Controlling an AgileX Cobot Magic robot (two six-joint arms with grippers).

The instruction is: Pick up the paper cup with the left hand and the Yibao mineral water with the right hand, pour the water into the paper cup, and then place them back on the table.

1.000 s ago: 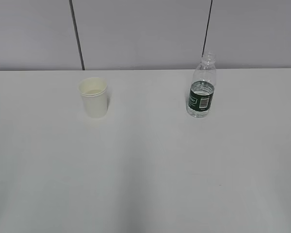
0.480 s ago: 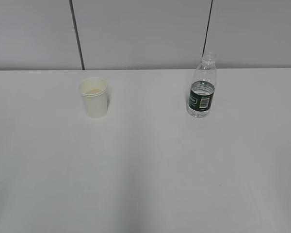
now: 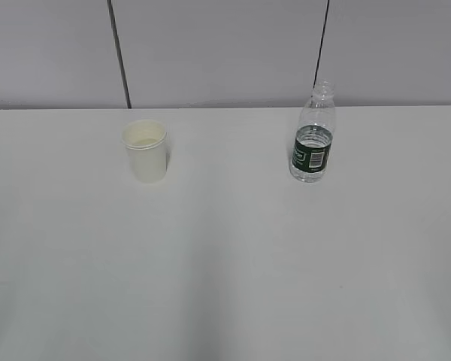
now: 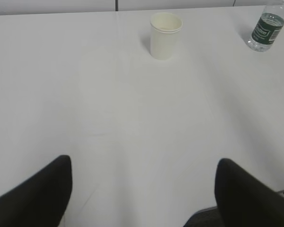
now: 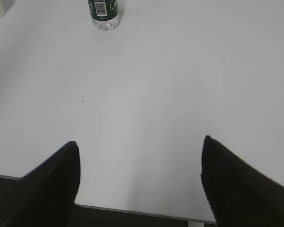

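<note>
The cream-white paper cup (image 3: 145, 150) stands upright on the white table (image 3: 225, 263), left of centre; it also shows far ahead in the left wrist view (image 4: 165, 35). The capless Yibao bottle (image 3: 313, 135) with its dark green label stands upright to the right, holding some water; it shows at the top right of the left wrist view (image 4: 268, 27) and the top of the right wrist view (image 5: 104, 12). My left gripper (image 4: 144, 165) is open and empty, far short of the cup. My right gripper (image 5: 139, 146) is open and empty over the table's near edge. Neither arm shows in the exterior view.
A grey panelled wall (image 3: 225, 53) with two dark vertical seams stands behind the table. The table's near edge (image 5: 132, 210) shows below my right gripper, with dark floor beyond it.
The bottle stood upright one second ago and still does. The cup has not moved.
</note>
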